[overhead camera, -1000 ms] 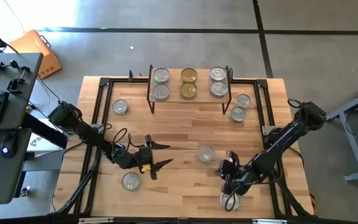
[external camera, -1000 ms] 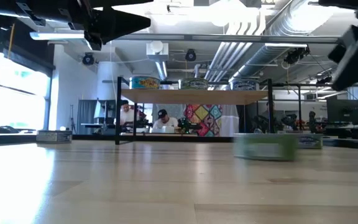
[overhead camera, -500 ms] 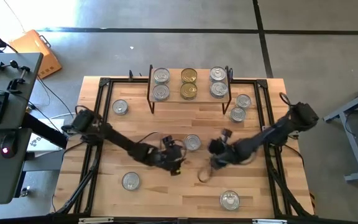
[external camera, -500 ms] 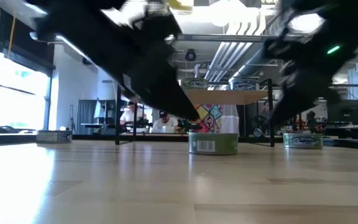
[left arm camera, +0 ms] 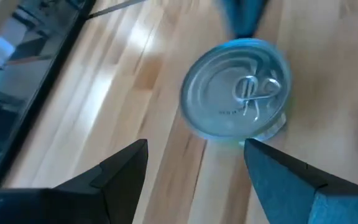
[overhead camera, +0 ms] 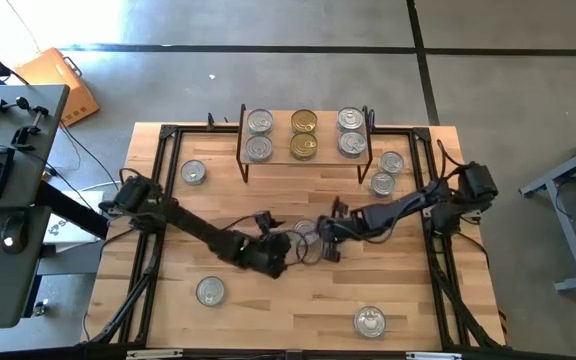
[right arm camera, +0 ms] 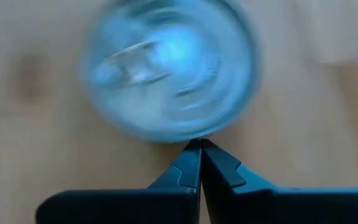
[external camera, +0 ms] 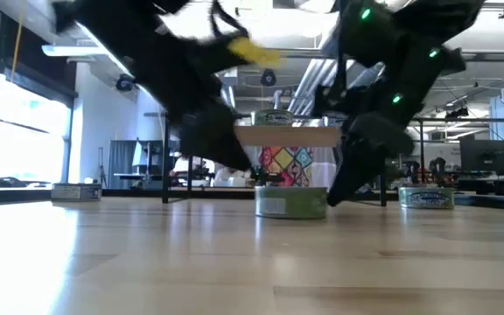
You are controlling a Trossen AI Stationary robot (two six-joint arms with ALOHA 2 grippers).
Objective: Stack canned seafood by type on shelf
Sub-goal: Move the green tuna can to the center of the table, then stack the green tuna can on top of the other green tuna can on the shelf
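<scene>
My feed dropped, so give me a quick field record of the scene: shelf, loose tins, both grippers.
shelf: light wooden rack on black legs, six tins on top, gold-lidded pair in the middle
centre tin: silver-lidded round tin on the wooden table, between both grippers
left gripper: open, at the centre tin
right gripper: shut, tips at that tin's rim

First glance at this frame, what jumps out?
Both arms meet mid-table over one silver-lidded tin: the left gripper is open just short of it, and the right gripper is shut, its tip at the tin's rim. Behind them the shelf carries six tins in three columns, gold-lidded ones in the middle. Loose tins lie around the table, two beside the shelf's right end.
</scene>
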